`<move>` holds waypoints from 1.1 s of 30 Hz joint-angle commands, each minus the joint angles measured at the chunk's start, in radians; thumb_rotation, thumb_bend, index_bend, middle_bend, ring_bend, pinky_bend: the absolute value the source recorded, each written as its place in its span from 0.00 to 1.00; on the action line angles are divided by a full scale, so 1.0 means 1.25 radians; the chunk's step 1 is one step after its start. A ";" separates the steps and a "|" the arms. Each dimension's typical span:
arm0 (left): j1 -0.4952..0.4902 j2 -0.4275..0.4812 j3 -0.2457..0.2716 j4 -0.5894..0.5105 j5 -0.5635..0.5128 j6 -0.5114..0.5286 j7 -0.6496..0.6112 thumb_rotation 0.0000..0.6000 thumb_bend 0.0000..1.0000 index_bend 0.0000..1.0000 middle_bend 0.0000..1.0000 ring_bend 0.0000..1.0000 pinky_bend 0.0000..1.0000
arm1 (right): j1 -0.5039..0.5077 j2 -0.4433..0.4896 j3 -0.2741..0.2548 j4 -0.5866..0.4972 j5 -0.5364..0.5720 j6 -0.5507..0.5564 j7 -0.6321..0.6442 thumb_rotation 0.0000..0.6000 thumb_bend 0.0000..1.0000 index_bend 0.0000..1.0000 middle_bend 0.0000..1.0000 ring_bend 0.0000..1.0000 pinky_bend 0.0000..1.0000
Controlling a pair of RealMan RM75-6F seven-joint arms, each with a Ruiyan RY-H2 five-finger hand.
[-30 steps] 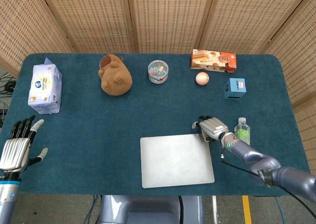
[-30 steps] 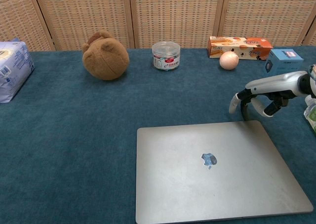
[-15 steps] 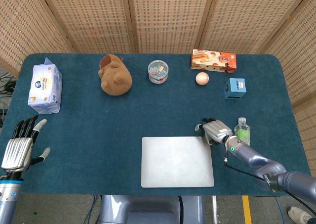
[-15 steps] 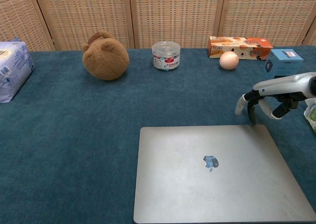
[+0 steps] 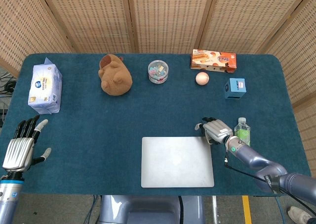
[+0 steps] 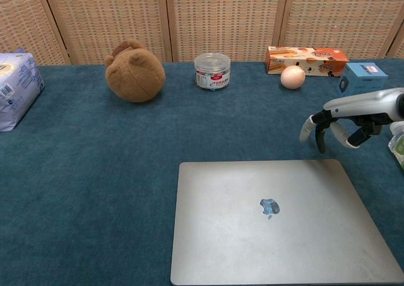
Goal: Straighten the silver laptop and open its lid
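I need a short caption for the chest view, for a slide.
Right hand hovers by the far right corner of the closed silver laptop, which lies square on the blue table.

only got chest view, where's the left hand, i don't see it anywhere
observer: The left hand is by the near left corner of the blue table, fingers spread, holding nothing.
operator: is the laptop's front edge on the table
observer: Yes. Head view shows the whole silver laptop on the table, front edge just inside the near edge.
operator: what's cut off at my right
observer: A clear plastic bottle with a green label, lying just right of the right hand.
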 commanded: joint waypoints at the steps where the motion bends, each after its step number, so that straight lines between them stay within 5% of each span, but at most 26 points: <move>1: 0.002 0.001 0.000 0.000 -0.001 0.002 -0.001 1.00 0.31 0.11 0.00 0.00 0.00 | 0.004 -0.003 0.004 0.005 0.001 -0.004 -0.001 1.00 1.00 0.22 0.38 0.07 0.10; 33: 0.001 -0.001 0.000 0.014 -0.006 -0.003 -0.013 1.00 0.31 0.10 0.00 0.00 0.00 | -0.008 -0.017 -0.008 0.008 0.006 -0.017 -0.011 1.00 1.00 0.22 0.38 0.07 0.10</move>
